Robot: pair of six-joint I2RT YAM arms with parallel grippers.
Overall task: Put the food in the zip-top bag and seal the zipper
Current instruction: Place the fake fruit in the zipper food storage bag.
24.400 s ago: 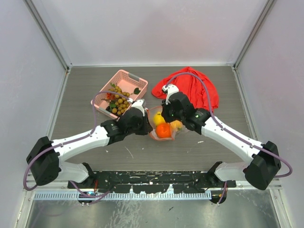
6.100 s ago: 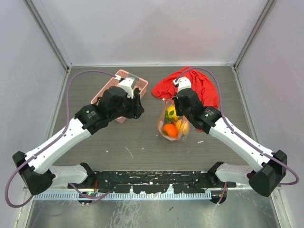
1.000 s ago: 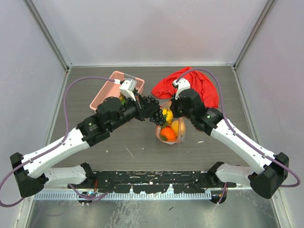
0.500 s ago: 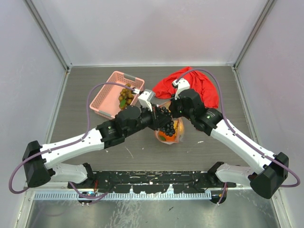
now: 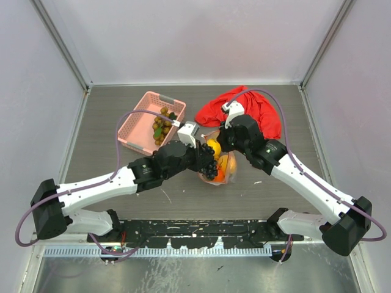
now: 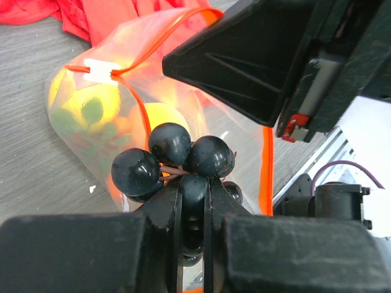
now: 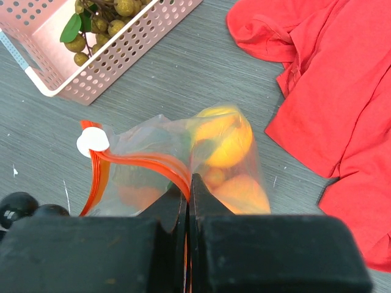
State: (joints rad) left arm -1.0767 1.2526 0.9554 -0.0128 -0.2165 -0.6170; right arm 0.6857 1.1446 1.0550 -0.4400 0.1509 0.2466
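The zip-top bag (image 7: 146, 143) stands at the centre of the overhead view, mouth up and gaping. Yellow-orange fruit (image 7: 225, 137) is already inside, with more orange showing through the plastic below it. The zipper (image 7: 98, 174) hangs unsealed, its orange-red strip curling round the opening.

The right hand (image 7: 188, 183) is clamped tight on the rim of that mouth, holding it up and apart. In from the left of the frame comes the left hand (image 6: 194, 195), fingers closed on the stem of a cluster of dark berries (image 6: 186, 155), near-black and glossy. The cluster is right at the opening, just above the fruit inside. This looks like the loading step, with the berries about to go in.

Next, that cluster needs lowering past the zipper strip before the fingers let go. The mouth is narrow and the berries bulge wider than the fingers, so they could snag the rim or drag the bag over.

There is more to load: golden-brown berries (image 5: 160, 122) sit in the pink basket (image 5: 137, 122) at upper left, not yet bagged. The red cloth (image 5: 250, 113) lies crumpled behind the bag at upper right, on the grey worktop (image 5: 98, 134). Sealing is some way off.
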